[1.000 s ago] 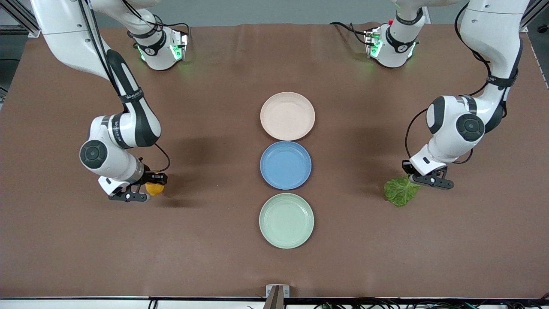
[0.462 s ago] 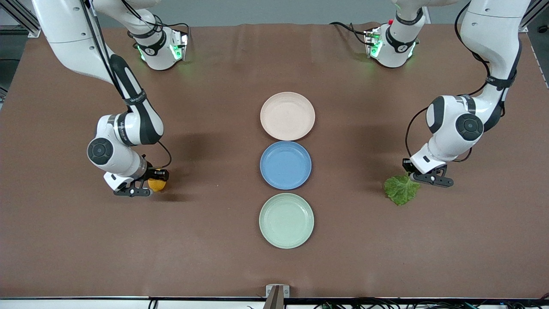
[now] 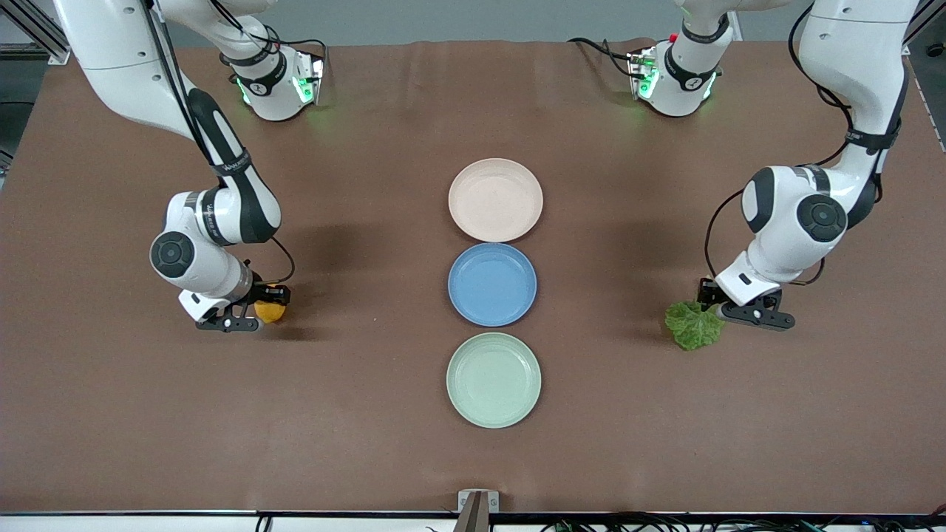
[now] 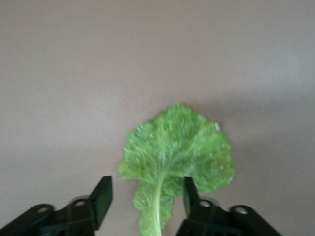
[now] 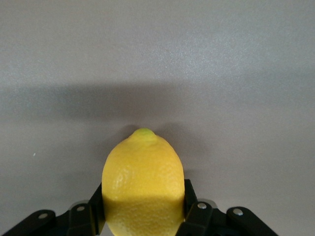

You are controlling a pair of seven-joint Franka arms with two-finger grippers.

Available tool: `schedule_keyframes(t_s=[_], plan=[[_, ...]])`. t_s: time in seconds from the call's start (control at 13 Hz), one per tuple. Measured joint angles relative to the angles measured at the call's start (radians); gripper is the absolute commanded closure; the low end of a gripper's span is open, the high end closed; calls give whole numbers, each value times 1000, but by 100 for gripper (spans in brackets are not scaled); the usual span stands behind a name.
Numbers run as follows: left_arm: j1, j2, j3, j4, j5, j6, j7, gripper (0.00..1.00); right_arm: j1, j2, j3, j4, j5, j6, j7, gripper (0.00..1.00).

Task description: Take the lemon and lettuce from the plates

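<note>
Toward the right arm's end of the brown table [image 3: 369,414], the right gripper [image 3: 260,310] is sitting low at the tabletop, its two black fingers [image 5: 191,209] closing against the sides of the lemon [image 3: 269,312]. In the right wrist view the lemon [image 5: 142,184] is filling the gap between the fingers, its pointed tip aiming away from the gripper.

Well apart from that gripper, three plates are standing in a row down the middle of the table. The pale pink plate [image 3: 495,199] is lying farthest from the front camera, the blue plate [image 3: 492,284] is lying in the middle and touching it, and the pale green plate [image 3: 493,380] is lying nearest the camera. All three are showing bare surfaces.

Toward the left arm's end of the table, the left gripper [image 3: 718,314] is up above the tabletop. Its fingers [image 4: 101,199] are standing apart, with the pale stem of the lettuce [image 4: 174,164] showing between them. In the left wrist view one finger is overlapping the leaf edge, and the other is standing clear of it. The crinkled leaf [image 3: 692,325] is lying on the table, spreading out below the fingertips toward the row of plates.
</note>
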State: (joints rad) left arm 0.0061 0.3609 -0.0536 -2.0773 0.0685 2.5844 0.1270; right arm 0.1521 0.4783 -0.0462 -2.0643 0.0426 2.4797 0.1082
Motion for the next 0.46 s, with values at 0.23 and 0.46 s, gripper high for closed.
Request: schedule_keyframes(t_s=[0.23,0.46], plan=[[0,-33,-2,118,0,-150,-36,0,-6,0,0,1,0,0,-6,0],[0,-79,-4,211,0,-301,-46,0,-23,-3,-1,92,0,-115,-23,0]])
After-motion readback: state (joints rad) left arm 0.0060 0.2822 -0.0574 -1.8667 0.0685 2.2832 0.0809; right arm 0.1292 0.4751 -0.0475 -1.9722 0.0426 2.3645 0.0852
